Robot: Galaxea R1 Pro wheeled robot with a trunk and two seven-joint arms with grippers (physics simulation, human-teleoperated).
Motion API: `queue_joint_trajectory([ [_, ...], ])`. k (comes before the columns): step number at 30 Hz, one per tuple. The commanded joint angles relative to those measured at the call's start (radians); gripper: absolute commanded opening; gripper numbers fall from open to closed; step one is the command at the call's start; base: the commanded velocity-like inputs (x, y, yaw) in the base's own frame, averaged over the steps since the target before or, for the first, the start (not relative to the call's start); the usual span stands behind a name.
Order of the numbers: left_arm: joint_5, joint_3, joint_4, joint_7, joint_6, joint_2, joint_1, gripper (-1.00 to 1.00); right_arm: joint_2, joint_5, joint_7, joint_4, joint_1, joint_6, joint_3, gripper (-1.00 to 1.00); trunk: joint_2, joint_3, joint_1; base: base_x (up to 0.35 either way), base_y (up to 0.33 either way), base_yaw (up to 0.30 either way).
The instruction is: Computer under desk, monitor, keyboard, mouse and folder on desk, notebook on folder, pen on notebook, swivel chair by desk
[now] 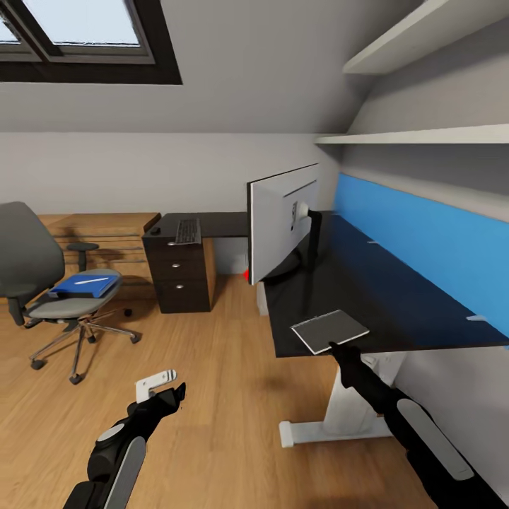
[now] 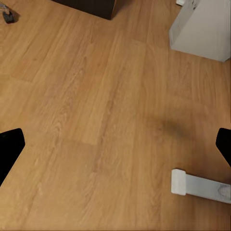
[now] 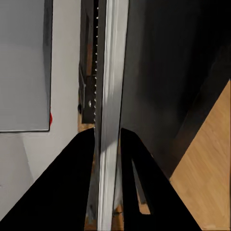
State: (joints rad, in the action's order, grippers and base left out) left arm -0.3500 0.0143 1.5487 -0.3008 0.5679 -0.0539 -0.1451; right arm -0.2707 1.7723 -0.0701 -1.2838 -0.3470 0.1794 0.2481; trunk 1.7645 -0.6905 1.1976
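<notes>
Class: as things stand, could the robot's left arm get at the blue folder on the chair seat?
Probably not from here. The left gripper hangs low over bare floor, and the folder on the chair lies well beyond it across open floor. Nothing blocks the way; the robot would likely need to roll closer.

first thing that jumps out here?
The monitor stands on the black desk, its silvery back toward the camera, before the bright blue panel. At the desk's near edge the right tool grips the notebook. Left, the swivel chair carries the blue folder.
</notes>
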Motion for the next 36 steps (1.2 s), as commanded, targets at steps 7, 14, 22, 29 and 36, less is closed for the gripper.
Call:
queue_joint_trajectory([
  [7,-0.01,0.001,0.001,-0.009,0.003,0.0,0.0,1.0,0.007,-0.036,-0.01,-0.025,0.0,-0.018,0.095,-1.0,0.001,-0.001,0.0,0.0,0.307,0.0],
  [14,-0.011,0.001,0.001,-0.009,0.002,0.0,-0.001,1.0,0.013,-0.079,-0.005,-0.024,-0.001,-0.048,0.119,-1.0,0.001,-0.001,0.0,0.0,0.33,0.0],
  [22,-0.011,0.001,0.001,-0.009,0.001,0.0,-0.001,1.0,0.014,-0.083,-0.002,-0.015,-0.001,-0.05,0.164,-1.0,0.001,-0.001,0.0,0.0,0.333,0.0],
  [29,-0.012,0.001,0.001,-0.009,0.001,0.0,0.0,1.0,0.015,-0.084,-0.005,-0.017,-0.001,-0.052,0.194,-1.0,0.001,-0.001,0.0,0.0,0.333,0.0],
  [36,-0.011,0.001,-0.001,-0.013,0.003,0.0,0.0,1.0,0.072,-0.098,-0.01,-0.013,-0.001,-0.067,0.19,-1.0,0.001,0.001,0.0,0.0,0.121,0.142],
])
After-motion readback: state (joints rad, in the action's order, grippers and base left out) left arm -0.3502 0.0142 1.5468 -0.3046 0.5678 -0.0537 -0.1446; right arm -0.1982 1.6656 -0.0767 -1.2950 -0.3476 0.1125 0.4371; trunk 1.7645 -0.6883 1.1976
